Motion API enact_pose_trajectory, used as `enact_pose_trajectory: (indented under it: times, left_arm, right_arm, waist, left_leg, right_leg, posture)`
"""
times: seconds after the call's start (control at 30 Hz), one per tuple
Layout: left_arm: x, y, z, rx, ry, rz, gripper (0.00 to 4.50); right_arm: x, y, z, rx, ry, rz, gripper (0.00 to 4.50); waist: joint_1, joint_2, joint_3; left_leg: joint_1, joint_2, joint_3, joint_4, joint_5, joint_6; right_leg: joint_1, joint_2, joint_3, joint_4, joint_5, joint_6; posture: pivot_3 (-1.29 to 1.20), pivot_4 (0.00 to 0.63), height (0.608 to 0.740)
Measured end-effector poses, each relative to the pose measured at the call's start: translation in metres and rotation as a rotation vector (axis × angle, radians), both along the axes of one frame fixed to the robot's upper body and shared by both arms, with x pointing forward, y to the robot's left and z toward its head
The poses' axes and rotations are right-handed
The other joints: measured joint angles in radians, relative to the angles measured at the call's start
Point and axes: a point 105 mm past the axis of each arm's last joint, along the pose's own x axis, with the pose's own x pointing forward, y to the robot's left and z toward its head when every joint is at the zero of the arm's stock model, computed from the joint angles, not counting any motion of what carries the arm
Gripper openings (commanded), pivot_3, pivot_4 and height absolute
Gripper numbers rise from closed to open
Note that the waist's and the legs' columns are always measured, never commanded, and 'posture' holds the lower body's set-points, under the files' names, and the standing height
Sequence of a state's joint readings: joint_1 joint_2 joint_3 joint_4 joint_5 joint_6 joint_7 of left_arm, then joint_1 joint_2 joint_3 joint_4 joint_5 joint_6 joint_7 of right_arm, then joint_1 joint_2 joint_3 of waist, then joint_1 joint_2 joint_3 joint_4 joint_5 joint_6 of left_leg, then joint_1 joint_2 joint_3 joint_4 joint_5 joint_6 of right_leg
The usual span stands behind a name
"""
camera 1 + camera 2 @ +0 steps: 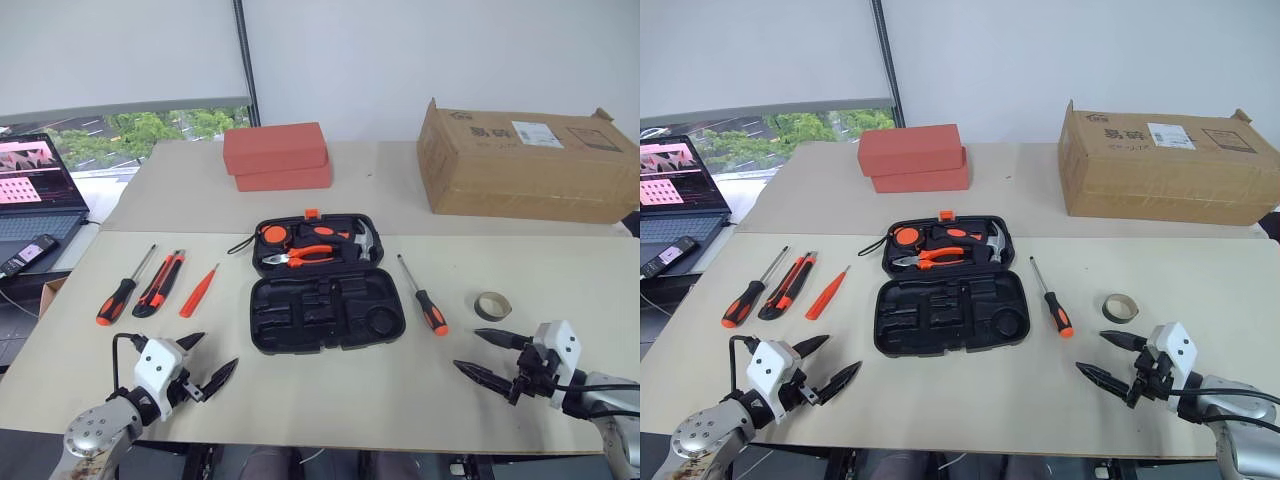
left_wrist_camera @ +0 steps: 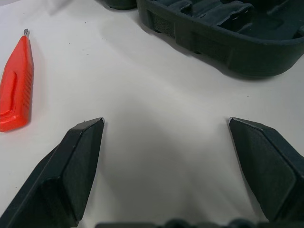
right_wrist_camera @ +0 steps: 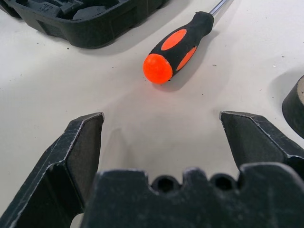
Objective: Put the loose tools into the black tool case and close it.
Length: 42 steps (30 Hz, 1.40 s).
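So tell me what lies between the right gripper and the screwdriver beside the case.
Nothing: in the right wrist view, only bare tabletop separates the open right gripper from the screwdriver.

- My work surface is a pale beige table (image 1: 330, 390), and a second one (image 1: 380, 190) butts against its far edge.
- Behind them I see a plain white wall (image 1: 440, 50).
- At far left, a window (image 1: 150, 130) with a white roller blind (image 1: 120, 50) shows green trees in daylight.

Left hand (image 1: 208, 362) low at the near left, fingers spread wide, right hand (image 1: 484, 355) likewise, both empty
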<state>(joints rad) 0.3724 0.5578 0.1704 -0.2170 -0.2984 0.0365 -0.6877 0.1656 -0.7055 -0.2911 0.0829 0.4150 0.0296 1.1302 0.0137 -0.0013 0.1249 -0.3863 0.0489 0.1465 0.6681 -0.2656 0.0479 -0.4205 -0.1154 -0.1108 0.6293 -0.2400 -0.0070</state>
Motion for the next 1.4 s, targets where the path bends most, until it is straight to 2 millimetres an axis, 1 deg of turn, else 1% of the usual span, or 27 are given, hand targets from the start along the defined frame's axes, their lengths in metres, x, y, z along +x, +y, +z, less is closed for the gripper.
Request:
enact_pose_trajectory:
  times: [0.4, 0.5, 0.57, 0.63, 0.67, 0.73, 0.77, 0.83, 0.97, 1.03, 1.1, 1.13, 1.2, 1.27, 1.4]
  left_arm:
    - [0.002, -0.001, 0.004, -0.011, -0.003, -0.032, 4.50]
    - [0.004, 0.001, 0.005, -0.018, -0.005, -0.031, 4.50]
    - [0.007, 0.006, 0.008, -0.032, -0.009, -0.005, 4.50]
    - [0.015, 0.018, 0.018, -0.055, -0.035, 0.049, 4.50]
    - [0.022, 0.026, 0.023, -0.068, -0.044, 0.085, 4.50]
    - [0.033, 0.045, 0.033, -0.065, -0.070, 0.167, 4.50]
    - [0.040, 0.060, 0.041, -0.077, -0.089, 0.233, 4.50]
    - [0.048, 0.080, 0.051, -0.100, -0.112, 0.326, 4.50]
    - [0.060, 0.105, 0.063, -0.125, -0.119, 0.440, 4.50]
    - [0.070, 0.122, 0.081, -0.103, -0.151, 0.512, 4.50]
    - [0.074, 0.128, 0.090, -0.091, -0.161, 0.537, 4.50]
    - [0.076, 0.129, 0.092, -0.092, -0.154, 0.547, 4.50]
    - [0.078, 0.131, 0.090, -0.107, -0.126, 0.561, 4.50]
    - [0.075, 0.139, 0.082, -0.105, -0.074, 0.584, 4.50]
    - [0.070, 0.155, 0.069, -0.070, 0.006, 0.617, 4.50]
  right_arm:
    - [0.001, 0.000, 0.001, 0.002, -0.003, 0.011, 4.49]
    - [0.005, 0.005, 0.009, 0.021, -0.027, 0.043, 4.49]
    - [0.005, 0.011, 0.015, 0.048, -0.034, 0.074, 4.49]
    - [0.008, 0.024, 0.027, 0.086, -0.055, 0.124, 4.49]
    - [0.010, 0.033, 0.036, 0.105, -0.072, 0.161, 4.49]
    - [0.014, 0.053, 0.052, 0.133, -0.106, 0.241, 4.49]
    - [0.015, 0.065, 0.062, 0.149, -0.120, 0.294, 4.49]
    - [0.017, 0.080, 0.074, 0.159, -0.139, 0.359, 4.49]
    - [0.021, 0.097, 0.088, 0.167, -0.155, 0.432, 4.49]
    - [0.021, 0.110, 0.099, 0.171, -0.179, 0.491, 4.49]
    - [0.021, 0.117, 0.106, 0.177, -0.197, 0.523, 4.49]
    - [0.021, 0.120, 0.107, 0.184, -0.198, 0.535, 4.49]
    - [0.021, 0.125, 0.109, 0.193, -0.202, 0.550, 4.49]
    - [0.020, 0.126, 0.111, 0.191, -0.204, 0.554, 4.49]
    - [0.020, 0.126, 0.110, 0.192, -0.199, 0.552, 4.49]
  waist:
    - [0.000, 0.000, 0.000]
    - [-0.001, 0.000, 0.000]
    - [-0.001, -0.002, 0.001]
    - [-0.002, -0.003, 0.002]
    - [-0.003, -0.004, 0.003]
    - [-0.004, -0.005, 0.003]
    - [-0.004, -0.006, 0.004]
    - [-0.002, -0.007, 0.005]
    - [0.002, -0.010, 0.006]
    - [0.003, -0.013, 0.008]
    - [0.001, -0.013, 0.008]
    - [0.000, -0.013, 0.008]
    - [-0.001, -0.013, 0.008]
    - [-0.004, -0.014, 0.008]
    - [-0.004, -0.015, 0.009]
  left_leg:
    - [0.000, 0.000, 0.000, 0.000, 0.000, 0.000]
    - [0.000, 0.000, 0.000, 0.001, 0.000, 0.000]
    - [-0.001, 0.001, 0.000, 0.001, 0.000, 0.000]
    - [-0.001, 0.001, -0.001, 0.001, 0.001, -0.001]
    - [-0.001, 0.001, -0.001, 0.001, 0.001, -0.001]
    - [-0.001, 0.002, -0.001, 0.001, 0.001, -0.002]
    - [-0.001, 0.002, -0.001, 0.001, 0.001, -0.002]
    - [-0.002, 0.001, -0.002, 0.001, 0.001, -0.002]
    - [-0.004, 0.000, -0.003, 0.001, 0.001, -0.001]
    - [-0.005, 0.000, -0.004, 0.002, 0.002, -0.003]
    - [-0.004, 0.000, -0.004, 0.001, 0.002, -0.003]
    - [-0.004, 0.000, -0.004, 0.001, 0.002, -0.003]
    - [-0.005, 0.000, -0.004, 0.001, 0.004, -0.007]
    - [-0.005, 0.000, -0.004, 0.001, 0.006, -0.010]
    - [-0.004, 0.001, -0.004, 0.001, 0.006, -0.009]
  right_leg:
    - [0.000, 0.001, 0.000, 0.000, 0.001, -0.001]
    - [0.000, 0.001, 0.000, 0.000, 0.001, -0.001]
    - [-0.001, 0.001, 0.000, 0.001, 0.001, -0.001]
    - [-0.001, 0.001, 0.000, 0.001, 0.002, -0.004]
    - [-0.001, 0.001, 0.000, 0.001, 0.002, -0.004]
    - [-0.001, 0.001, 0.000, 0.001, 0.002, -0.003]
    - [-0.001, 0.002, -0.001, 0.001, 0.002, -0.004]
    - [-0.001, 0.001, -0.002, 0.001, 0.005, -0.008]
    - [-0.001, 0.002, -0.007, 0.001, 0.006, -0.008]
    - [-0.001, 0.001, -0.009, 0.001, 0.006, -0.009]
    - [0.000, 0.001, -0.010, 0.001, 0.006, -0.009]
    - [0.000, 0.001, -0.009, 0.001, 0.006, -0.009]
    - [0.000, 0.001, -0.010, 0.001, 0.006, -0.009]
    - [-0.001, 0.002, -0.009, 0.002, 0.006, -0.009]
    - [-0.001, 0.002, -0.010, 0.003, 0.006, -0.009]
  posture:
    - [0.00, 0.150, 0.711]
    - [0.00, 0.150, 0.711]
    - [0.00, 0.150, 0.711]
    - [0.00, 0.150, 0.711]
    - [0.00, 0.150, 0.711]
    - [0.00, 0.150, 0.711]
    - [0.00, 0.150, 0.711]
    - [0.00, 0.150, 0.711]
    - [0.00, 0.150, 0.711]
    - [0.00, 0.150, 0.711]
    - [0.00, 0.150, 0.711]
    - [0.00, 0.150, 0.711]
    - [0.00, 0.150, 0.711]
    - [0.00, 0.150, 0.711]
    - [0.00, 0.150, 0.711]
